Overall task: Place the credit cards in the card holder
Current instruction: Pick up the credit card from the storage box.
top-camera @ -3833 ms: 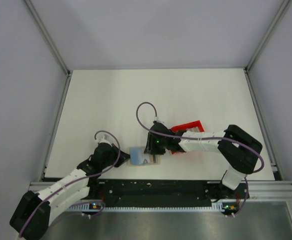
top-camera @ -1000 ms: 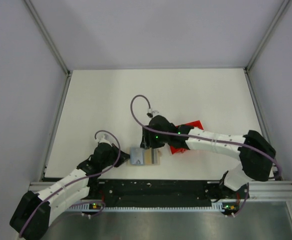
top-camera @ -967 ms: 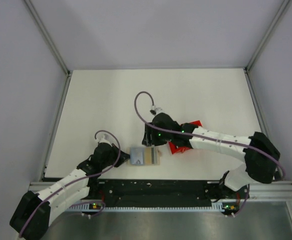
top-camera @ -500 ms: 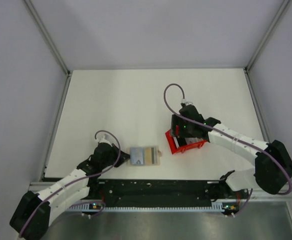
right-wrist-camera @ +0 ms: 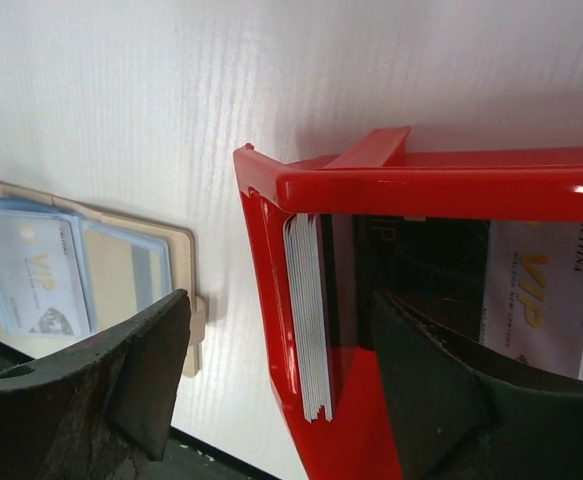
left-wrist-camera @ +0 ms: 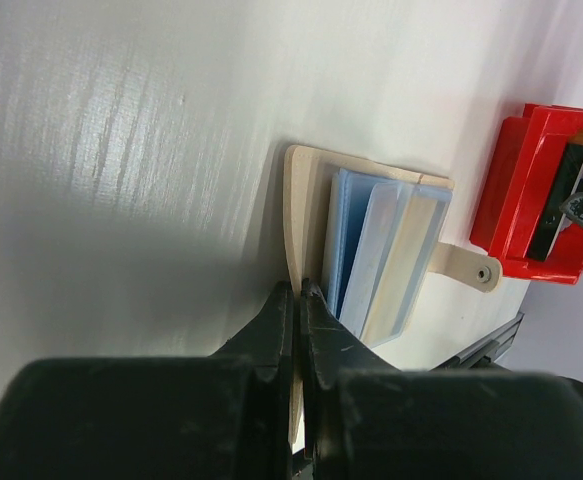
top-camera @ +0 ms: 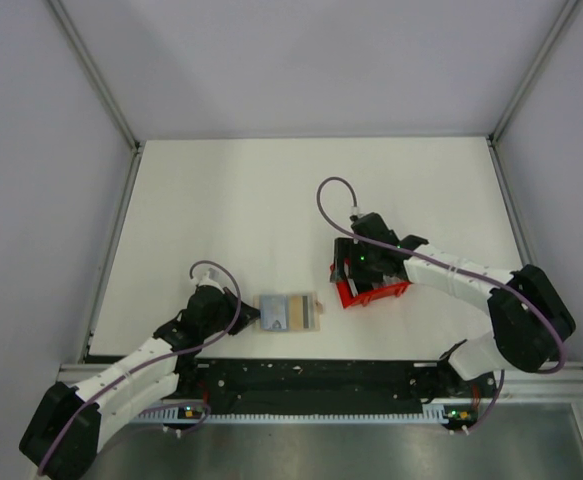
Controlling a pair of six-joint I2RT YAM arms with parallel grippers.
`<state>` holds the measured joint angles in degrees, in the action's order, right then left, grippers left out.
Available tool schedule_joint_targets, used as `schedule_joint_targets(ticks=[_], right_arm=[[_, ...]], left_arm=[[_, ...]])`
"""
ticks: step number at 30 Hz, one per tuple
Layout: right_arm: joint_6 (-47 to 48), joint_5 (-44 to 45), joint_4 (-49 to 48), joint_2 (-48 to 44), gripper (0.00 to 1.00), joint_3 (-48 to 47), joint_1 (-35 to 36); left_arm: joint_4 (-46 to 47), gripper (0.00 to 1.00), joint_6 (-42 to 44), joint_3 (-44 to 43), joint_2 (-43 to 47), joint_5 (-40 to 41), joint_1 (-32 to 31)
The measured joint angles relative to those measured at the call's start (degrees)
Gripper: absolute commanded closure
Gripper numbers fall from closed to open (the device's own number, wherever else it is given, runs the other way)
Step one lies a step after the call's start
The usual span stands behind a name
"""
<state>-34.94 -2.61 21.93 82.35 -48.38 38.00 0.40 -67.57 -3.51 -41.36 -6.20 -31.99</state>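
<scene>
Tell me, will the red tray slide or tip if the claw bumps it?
Probably slides: the red tray looks like light, hard plastic on the smooth table. It might tip too, since the cards stand stacked against one wall.

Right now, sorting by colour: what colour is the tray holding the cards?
Red tray, clearest in right wrist view.

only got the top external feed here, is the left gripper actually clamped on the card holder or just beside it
Observer: Clamped. The left wrist view shows the left gripper shut on the card holder at its beige edge.
Operator: any cards in it
Observer: Yes, the right wrist view shows a pale blue card printed VIP in a pocket.
Operator: where are the rest
Observer: A stack of cards stands on edge against one wall of the red tray.
</scene>
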Motion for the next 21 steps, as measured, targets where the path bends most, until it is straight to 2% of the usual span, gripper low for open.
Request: schedule_joint_targets(ticks=[8,21], right_arm=[[-0.02,-3.61,-0.52,0.31,0.35,0.00,0.00],[-0.02,-4.37,-0.94,-1.97,0.46,0.00,0.00]], left_arm=[[0.00,1.00,0.00,0.00,0.00,0.00,0.00],[0.02,1.00,0.00,0.00,-0.02,0.00,0.00]])
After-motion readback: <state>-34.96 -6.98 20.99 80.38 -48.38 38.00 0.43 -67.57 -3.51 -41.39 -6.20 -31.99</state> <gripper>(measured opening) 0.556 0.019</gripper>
